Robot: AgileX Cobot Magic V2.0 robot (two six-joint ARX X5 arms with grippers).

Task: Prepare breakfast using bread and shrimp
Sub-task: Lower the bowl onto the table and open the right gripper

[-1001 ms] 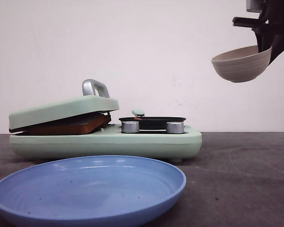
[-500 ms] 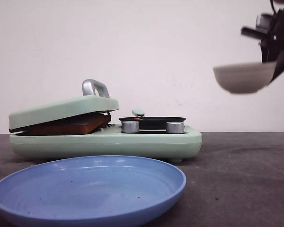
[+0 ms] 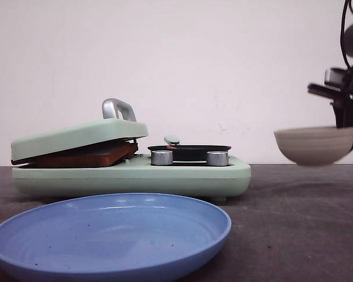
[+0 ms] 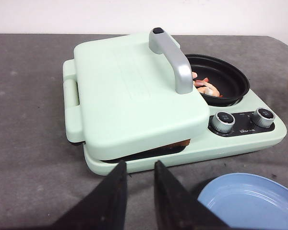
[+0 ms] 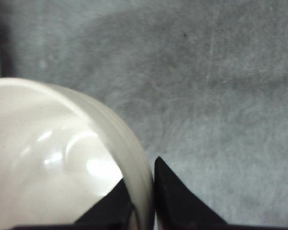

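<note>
Only a strip of the bread's brown crust shows, under the mint lid of the breakfast maker, which rests nearly shut on it. Pinkish shrimp lie in the small black pan beside the lid. My left gripper is open and empty, hovering over the table just in front of the maker's near edge. My right gripper is shut on the rim of an empty beige bowl, held level a little above the table to the right of the maker.
A large blue plate sits in front of the maker. Two silver knobs are on its control panel, and a silver handle rises from the lid. Dark grey tabletop lies under the bowl.
My right gripper has carried the bowl down and to the right, from high and tilted to level just above the table. Maker, plate and left side look unchanged.
</note>
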